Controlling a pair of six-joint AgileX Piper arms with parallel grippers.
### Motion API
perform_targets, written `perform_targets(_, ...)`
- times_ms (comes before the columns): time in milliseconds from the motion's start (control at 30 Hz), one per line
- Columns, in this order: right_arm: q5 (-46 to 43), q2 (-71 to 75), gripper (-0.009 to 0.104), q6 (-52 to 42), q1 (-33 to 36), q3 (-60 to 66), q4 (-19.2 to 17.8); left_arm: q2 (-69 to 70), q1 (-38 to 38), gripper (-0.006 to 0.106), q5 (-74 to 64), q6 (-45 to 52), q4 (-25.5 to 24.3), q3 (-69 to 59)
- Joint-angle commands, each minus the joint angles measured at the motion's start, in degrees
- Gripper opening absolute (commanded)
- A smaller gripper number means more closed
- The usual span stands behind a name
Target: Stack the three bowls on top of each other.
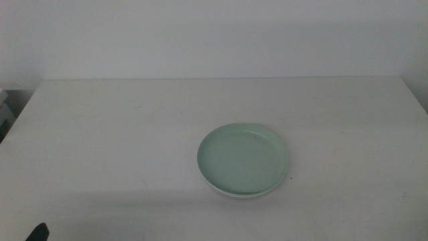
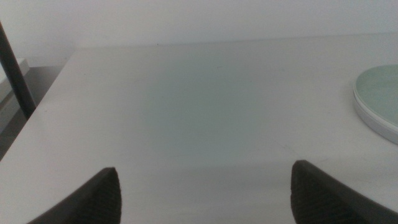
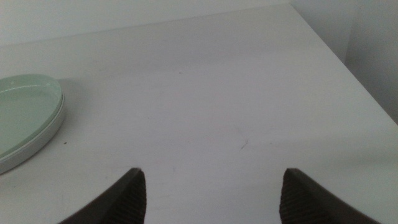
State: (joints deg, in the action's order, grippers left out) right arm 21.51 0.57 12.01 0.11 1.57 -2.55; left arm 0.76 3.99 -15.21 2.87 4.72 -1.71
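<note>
White table (image 1: 120,134) under a plain pale wall fills the middle view; the mint green bowl (image 1: 243,158) tops a stack right of centre, a white rim (image 1: 234,195) beneath. Left wrist: left gripper (image 2: 205,196) spread wide over bare tabletop. Right wrist: right gripper (image 3: 208,199) likewise released. No writing is visible.

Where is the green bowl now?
The green bowl tops the stack, right of centre on the table in the middle view, a white rim beneath.
</note>
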Motion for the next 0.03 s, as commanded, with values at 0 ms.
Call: perform_targets(0,-3.17,1.53,0.054,-0.15,-0.39,-0.27,-0.82,0.78,0.01,0.105,3.89,-0.66,0.29,0.18)
